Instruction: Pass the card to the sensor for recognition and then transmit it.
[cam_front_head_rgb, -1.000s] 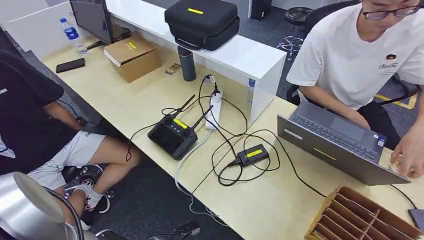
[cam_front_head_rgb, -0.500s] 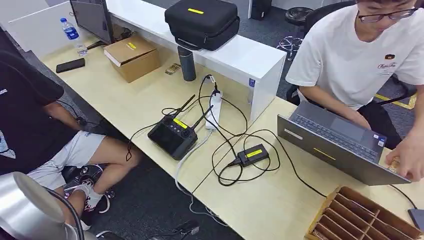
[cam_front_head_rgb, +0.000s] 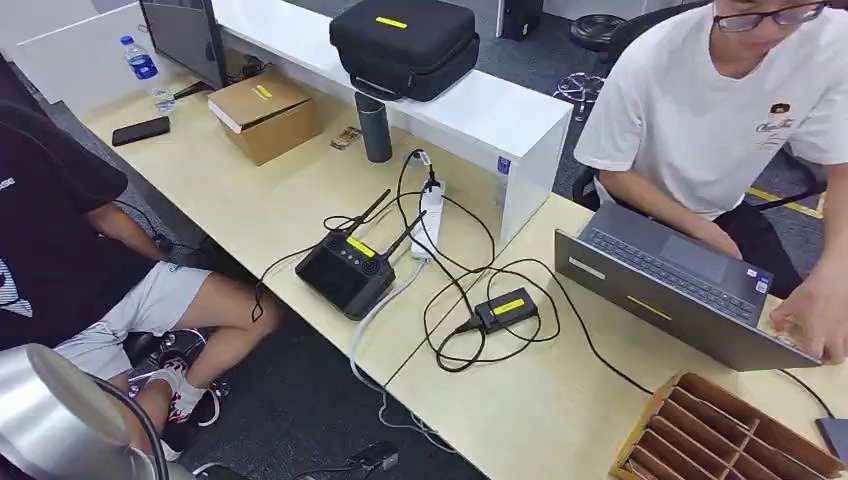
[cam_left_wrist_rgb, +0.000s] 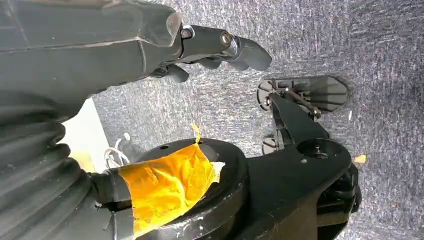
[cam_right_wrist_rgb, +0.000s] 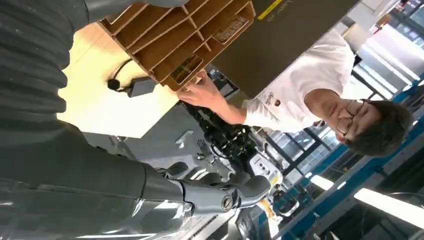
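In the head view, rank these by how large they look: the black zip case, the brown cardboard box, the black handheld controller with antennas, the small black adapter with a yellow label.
Largest to smallest, as seen:
1. Black zip case
2. Brown cardboard box and black handheld controller with antennas: they look alike, and the controller is nearer the camera, so unranked.
3. Small black adapter with a yellow label

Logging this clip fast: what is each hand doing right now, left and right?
Left hand: holds nothing, fingers partly curled, hanging over the carpet.
Right hand: holds nothing, fingers loosely extended, off the table.

Office or lab workspace, pale wood desks (cam_front_head_rgb: 260, 200), open laptop (cam_front_head_rgb: 670, 285), monitor (cam_front_head_rgb: 185, 35) at the far-left corner, grey carpet (cam_left_wrist_rgb: 350, 45), seated people
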